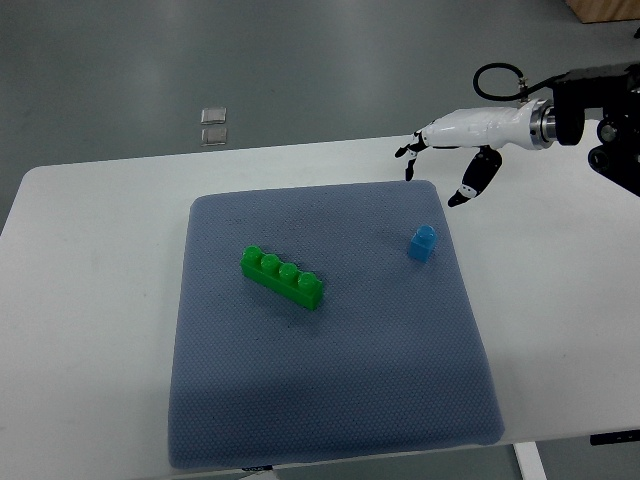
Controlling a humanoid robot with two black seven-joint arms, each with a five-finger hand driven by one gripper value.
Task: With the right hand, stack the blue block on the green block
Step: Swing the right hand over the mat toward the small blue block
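A small blue block (422, 242) stands on the right part of the blue-grey mat (330, 390). A long green block (282, 277) with several studs lies left of it, near the mat's middle, set at a slant. My right hand (437, 165), white with dark fingertips, hovers above the mat's far right corner, up and to the right of the blue block and apart from it. Its fingers are spread and hold nothing. The left arm is out of sight.
The mat lies on a white table (90, 300). Two small clear squares (213, 126) sit on the grey floor beyond the table's far edge. A wooden corner (605, 8) shows at the top right.
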